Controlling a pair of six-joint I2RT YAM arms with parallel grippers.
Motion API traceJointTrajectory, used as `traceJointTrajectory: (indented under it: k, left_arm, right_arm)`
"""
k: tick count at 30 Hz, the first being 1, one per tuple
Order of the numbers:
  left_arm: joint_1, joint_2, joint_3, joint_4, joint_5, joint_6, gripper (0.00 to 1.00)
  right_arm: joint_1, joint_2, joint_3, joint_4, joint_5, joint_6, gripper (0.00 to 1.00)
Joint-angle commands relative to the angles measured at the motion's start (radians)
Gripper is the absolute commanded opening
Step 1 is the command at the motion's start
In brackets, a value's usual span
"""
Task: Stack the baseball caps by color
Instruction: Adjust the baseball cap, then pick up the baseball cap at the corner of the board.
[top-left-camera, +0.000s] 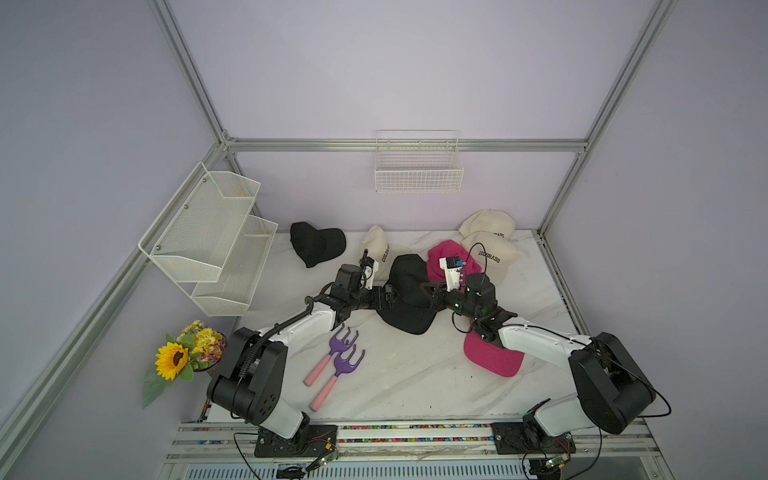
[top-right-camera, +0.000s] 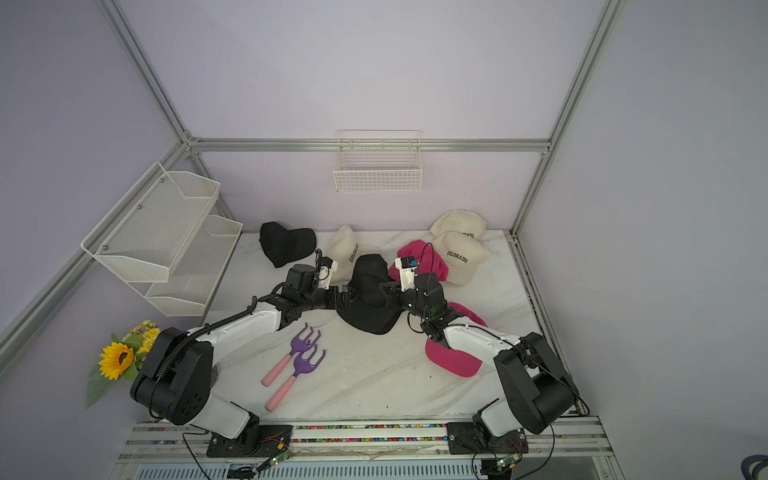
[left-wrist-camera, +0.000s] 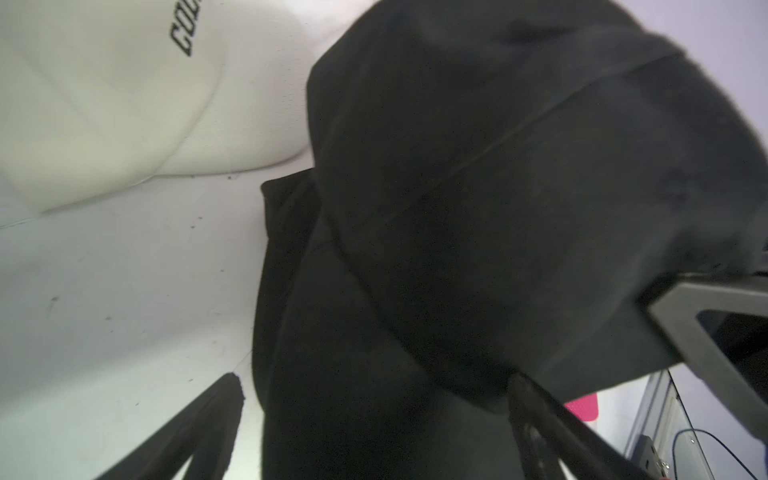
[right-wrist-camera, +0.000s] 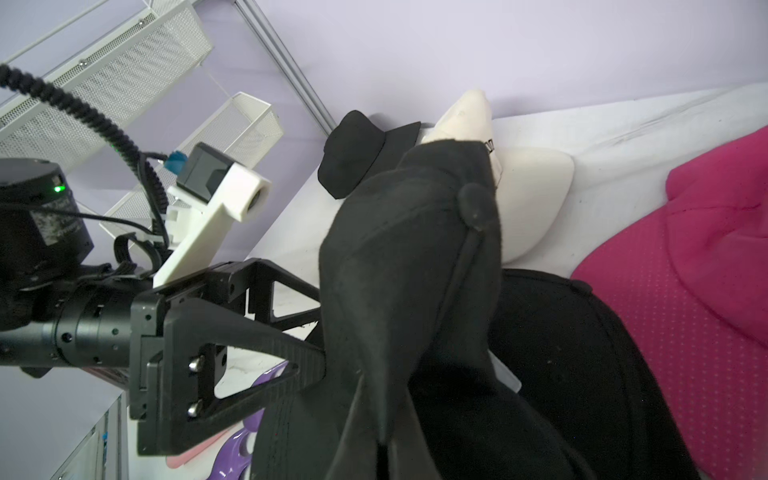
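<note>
At mid-table, on the white marble-patterned tabletop (top-left-camera: 415, 374), the top black cap (right-wrist-camera: 407, 249) is soft matte fabric. Its crown is creased into a peak with the button showing, and it sits over the lower black cap (right-wrist-camera: 561, 365). The right gripper (top-left-camera: 427, 291) is pinched tight on the top cap's fabric. The left gripper (top-left-camera: 388, 296) stands wide, its black fingers (left-wrist-camera: 199, 428) either side of that cap's edge. A perforated hot pink cap (right-wrist-camera: 685, 291) lies just beside.

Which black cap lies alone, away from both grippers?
The black cap at the back, next to the mesh shelf. The other black caps lie piled between the left gripper and the right gripper.
</note>
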Motion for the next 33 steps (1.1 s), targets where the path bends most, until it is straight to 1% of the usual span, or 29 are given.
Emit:
traceJointTrajectory:
  k: [1,6,14,16,21,22,23,24,25,26,27,28,29,31,33]
  left_arm:
    - [0.015,-0.02,0.009,-0.009,-0.054,-0.019,1.0]
    - [0.019,-0.006,0.013,-0.01,-0.058,-0.023,1.0]
    - [0.02,0.011,0.008,-0.008,-0.074,-0.023,1.0]
    - [0.025,0.014,0.0,-0.01,-0.097,-0.027,1.0]
    - [0.067,-0.004,-0.013,-0.009,-0.163,-0.085,1.0]
    - [0.076,-0.011,-0.017,-0.002,-0.189,-0.106,1.0]
    - [0.086,-0.016,-0.017,0.003,-0.214,-0.123,1.0]
    - [0.095,-0.021,-0.016,0.008,-0.255,-0.146,1.0]
    - [0.106,-0.025,-0.009,0.008,-0.296,-0.154,1.0]
    - [0.116,-0.028,0.001,0.005,-0.333,-0.158,1.0]
    - [0.13,-0.028,0.016,0.002,-0.386,-0.162,1.0]
    - [0.142,-0.024,0.029,0.003,-0.441,-0.161,1.0]
    - [0.159,-0.015,0.043,0.008,-0.47,-0.153,1.0]
    - [0.203,0.017,0.085,0.012,-0.504,-0.121,1.0]
    - [0.248,0.069,0.144,-0.002,-0.527,-0.084,1.0]
  right_arm:
    - [-0.029,0.035,0.018,0.022,-0.007,-0.064,0.0]
    - [-0.051,0.108,0.041,0.014,-0.061,-0.139,0.0]
    - [-0.072,0.274,0.085,0.013,-0.077,-0.221,0.0]
    - [-0.072,0.309,0.087,0.002,-0.076,-0.23,0.0]
    - [-0.072,0.298,0.072,-0.018,-0.086,-0.236,0.0]
    - [-0.072,0.292,0.076,-0.026,-0.091,-0.238,0.05]
    - [-0.072,0.284,0.081,-0.031,-0.091,-0.235,0.15]
    - [-0.072,0.271,0.087,-0.032,-0.089,-0.222,0.29]
    - [-0.072,0.249,0.092,-0.028,-0.079,-0.207,0.48]
    - [-0.072,0.228,0.098,-0.025,-0.068,-0.197,0.61]
    - [-0.072,0.202,0.105,-0.021,-0.049,-0.179,0.71]
    - [-0.072,0.176,0.107,-0.013,-0.02,-0.16,0.77]
    - [-0.072,0.155,0.106,-0.002,0.003,-0.142,0.82]
    - [-0.073,0.112,0.097,0.03,0.078,-0.096,0.97]
    - [-0.075,0.081,0.082,0.062,0.149,-0.047,0.97]
